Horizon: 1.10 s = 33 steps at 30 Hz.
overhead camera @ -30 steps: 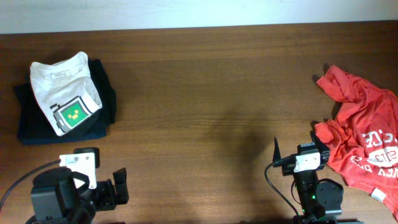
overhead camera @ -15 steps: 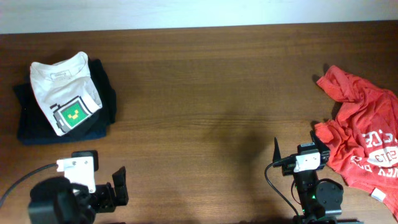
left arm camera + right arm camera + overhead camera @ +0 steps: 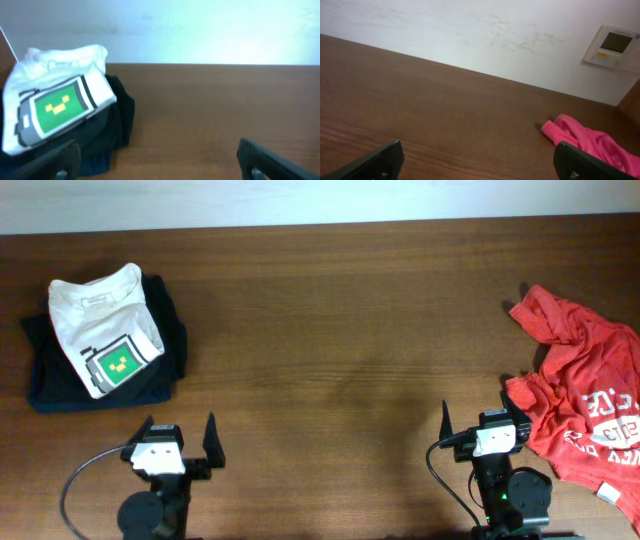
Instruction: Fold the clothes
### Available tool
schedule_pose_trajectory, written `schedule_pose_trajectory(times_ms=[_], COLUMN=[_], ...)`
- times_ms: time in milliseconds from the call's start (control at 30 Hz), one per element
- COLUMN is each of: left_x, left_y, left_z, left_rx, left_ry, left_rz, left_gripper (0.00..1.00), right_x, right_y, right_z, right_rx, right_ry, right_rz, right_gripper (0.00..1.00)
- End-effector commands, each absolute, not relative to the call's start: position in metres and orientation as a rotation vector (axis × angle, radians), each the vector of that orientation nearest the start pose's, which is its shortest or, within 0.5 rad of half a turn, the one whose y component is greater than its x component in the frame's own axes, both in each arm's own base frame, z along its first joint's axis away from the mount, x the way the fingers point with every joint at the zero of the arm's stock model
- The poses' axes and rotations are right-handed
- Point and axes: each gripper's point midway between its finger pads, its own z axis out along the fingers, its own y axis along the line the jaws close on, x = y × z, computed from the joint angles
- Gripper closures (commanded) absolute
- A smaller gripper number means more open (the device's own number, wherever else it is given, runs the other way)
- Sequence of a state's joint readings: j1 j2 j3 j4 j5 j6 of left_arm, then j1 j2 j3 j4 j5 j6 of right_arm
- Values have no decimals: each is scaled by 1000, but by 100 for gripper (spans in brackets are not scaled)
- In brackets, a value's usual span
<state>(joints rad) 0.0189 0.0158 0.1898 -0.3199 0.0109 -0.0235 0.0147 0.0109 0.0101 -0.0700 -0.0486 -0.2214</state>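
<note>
A folded white shirt with a green print (image 3: pixel 100 326) lies on a folded dark navy garment (image 3: pixel 160 330) at the far left; both show in the left wrist view, the white shirt (image 3: pixel 55 100) on the navy one (image 3: pixel 112 127). A crumpled red shirt (image 3: pixel 585 395) lies at the right edge; a corner of it shows in the right wrist view (image 3: pixel 590 142). My left gripper (image 3: pixel 180 438) is open and empty near the front edge, below the stack. My right gripper (image 3: pixel 485 425) is open and empty beside the red shirt.
The brown wooden table (image 3: pixel 340 340) spreads between the two piles. A white wall with a small wall panel (image 3: pixel 615 45) stands beyond the far edge.
The left arm has swung right and straightened, its gripper now pointing forward toward the stack. The right arm has not moved.
</note>
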Motion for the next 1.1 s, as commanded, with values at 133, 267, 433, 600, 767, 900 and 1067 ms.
schedule_pose_trajectory(times_ms=[133, 267, 433, 600, 767, 900, 1067], left_x=[246, 246, 246, 246, 246, 246, 246], left_y=[-11, -11, -11, -11, -11, -11, -11], left_z=[158, 158, 158, 158, 158, 158, 158], left_rx=[142, 141, 141, 141, 141, 140, 141], left_ry=[1636, 1636, 1636, 1636, 1636, 1636, 1636], left_rz=[21, 22, 22, 22, 22, 23, 22], left_gripper=[1, 1, 1, 1, 1, 1, 1], right_x=[246, 246, 246, 246, 246, 246, 246], right_y=[12, 12, 12, 12, 12, 12, 12], right_z=[157, 157, 157, 157, 157, 157, 157], right_rx=[-237, -236, -237, -236, -236, -237, -237], right_ry=[1628, 1629, 1628, 1629, 1629, 1628, 1628], right_rz=[-123, -123, -123, -123, -123, -123, -123], right_gripper=[1, 1, 1, 1, 1, 1, 1])
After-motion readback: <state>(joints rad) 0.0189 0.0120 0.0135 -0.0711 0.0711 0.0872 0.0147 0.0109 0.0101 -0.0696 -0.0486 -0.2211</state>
